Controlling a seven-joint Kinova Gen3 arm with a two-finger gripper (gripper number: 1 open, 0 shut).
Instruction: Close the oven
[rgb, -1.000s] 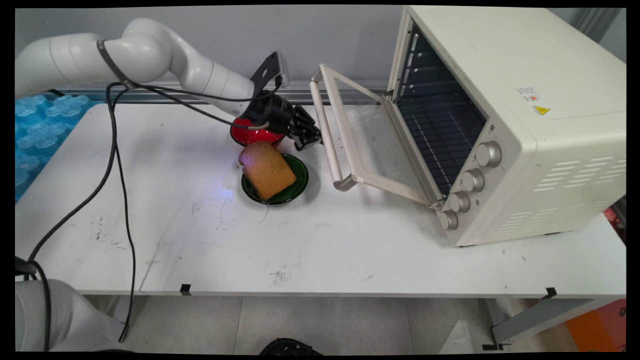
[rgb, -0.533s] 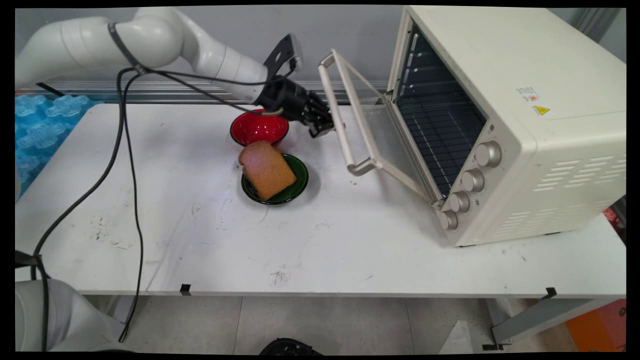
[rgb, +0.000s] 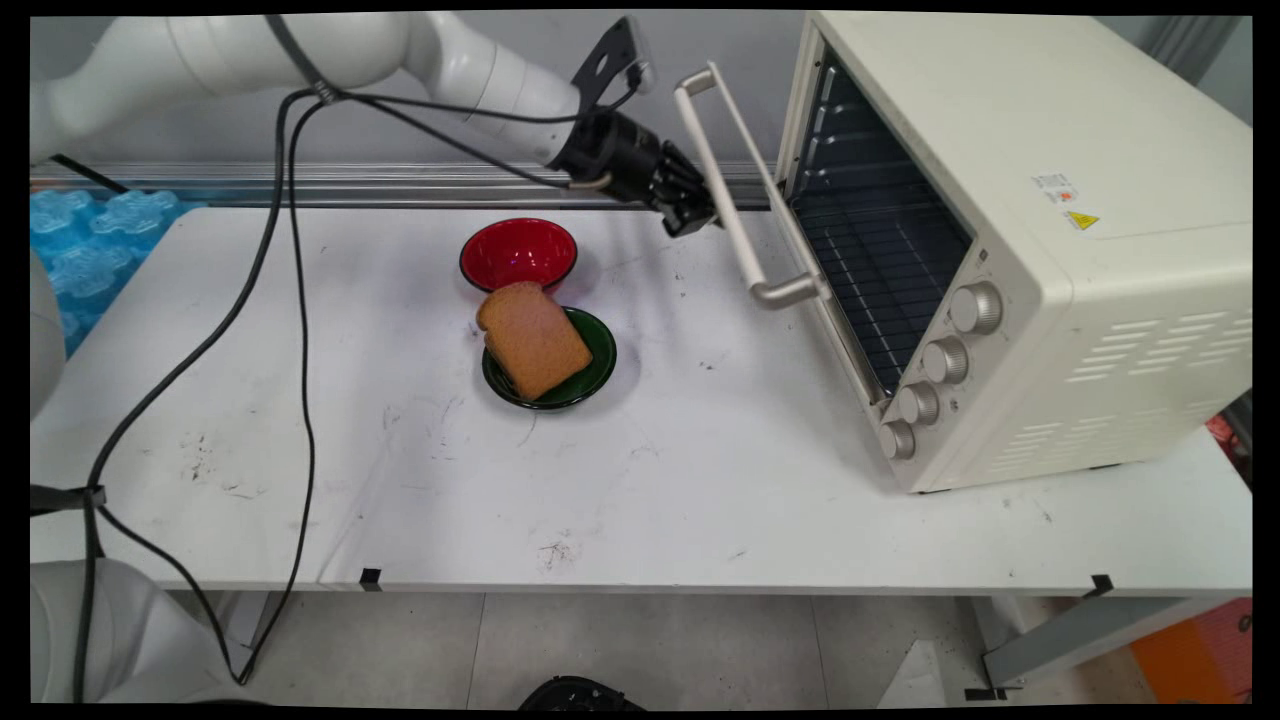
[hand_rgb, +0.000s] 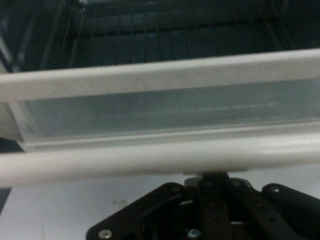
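The gripper (rgb: 700, 218) is pressing against the oven door (rgb: 790, 240) just under its handle (rgb: 735, 215), fingers together, gripping nothing. The door is standing partly ajar on the cream toaster oven (rgb: 1020, 240), which is wearing a small yellow warning sticker (rgb: 1083, 221), its writing unreadable.

Cream oven (rgb: 1020, 230) w/ cream door handle (rgb: 740, 190), silver knobs (rgb: 975, 307), dark wire rack inside. Left of oven: red bowl (rgb: 518, 252), green plate (rgb: 592, 372) w/ brown toast (rgb: 532, 338). Black tool (rgb: 690, 205). White table (rgb: 640, 480).
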